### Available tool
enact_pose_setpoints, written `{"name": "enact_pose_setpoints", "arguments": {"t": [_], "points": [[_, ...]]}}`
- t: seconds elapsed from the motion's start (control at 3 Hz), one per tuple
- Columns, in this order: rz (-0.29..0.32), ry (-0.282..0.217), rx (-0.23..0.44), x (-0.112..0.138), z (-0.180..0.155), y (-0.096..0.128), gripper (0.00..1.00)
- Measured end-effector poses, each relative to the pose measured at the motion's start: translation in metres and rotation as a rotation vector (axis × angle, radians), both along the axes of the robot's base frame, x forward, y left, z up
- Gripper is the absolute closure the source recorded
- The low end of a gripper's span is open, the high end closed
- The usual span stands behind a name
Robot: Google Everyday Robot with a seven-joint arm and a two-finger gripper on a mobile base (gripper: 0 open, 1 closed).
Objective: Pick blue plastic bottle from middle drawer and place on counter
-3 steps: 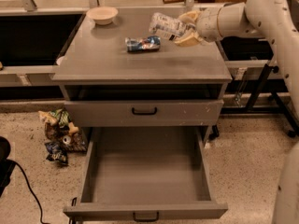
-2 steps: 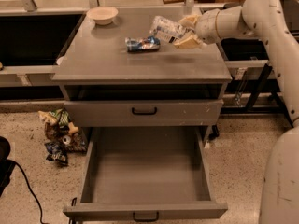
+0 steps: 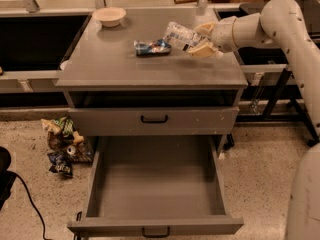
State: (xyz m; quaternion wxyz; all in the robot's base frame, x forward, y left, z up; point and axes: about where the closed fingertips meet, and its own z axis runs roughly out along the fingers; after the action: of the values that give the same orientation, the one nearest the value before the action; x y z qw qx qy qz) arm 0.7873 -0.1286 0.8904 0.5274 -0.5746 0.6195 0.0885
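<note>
Over the right rear of the worktop (image 3: 125,66), the pincer (image 3: 199,39) clasps one tilted blue plastic bottle (image 3: 179,34), arm reaching in from the right; one foil packet (image 3: 152,47), one bowl (image 3: 109,16); middle drawer (image 3: 155,184) open.

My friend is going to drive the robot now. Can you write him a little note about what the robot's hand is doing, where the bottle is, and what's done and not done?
Gripper: over the right rear part of the counter, shut on the blue plastic bottle.
Bottle: tilted, just right of the blue foil packet. I cannot tell whether it touches the counter yet.
Middle drawer: pulled open, nothing in it.
Done: the bottle is out of the drawer and at the counter.
Left: set it down on a bare spot, let go, draw the arm away.
Also there: a bowl at the counter's left rear corner.
</note>
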Motion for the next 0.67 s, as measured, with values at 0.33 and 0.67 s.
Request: {"name": "enact_pose_setpoints", "arguments": {"t": [0.33, 0.67], "points": [[0.012, 0.009, -0.017, -0.017, -0.003, 0.001, 1.0], [0.034, 0.039, -0.04, -0.032, -0.011, -0.001, 1.0]]}}
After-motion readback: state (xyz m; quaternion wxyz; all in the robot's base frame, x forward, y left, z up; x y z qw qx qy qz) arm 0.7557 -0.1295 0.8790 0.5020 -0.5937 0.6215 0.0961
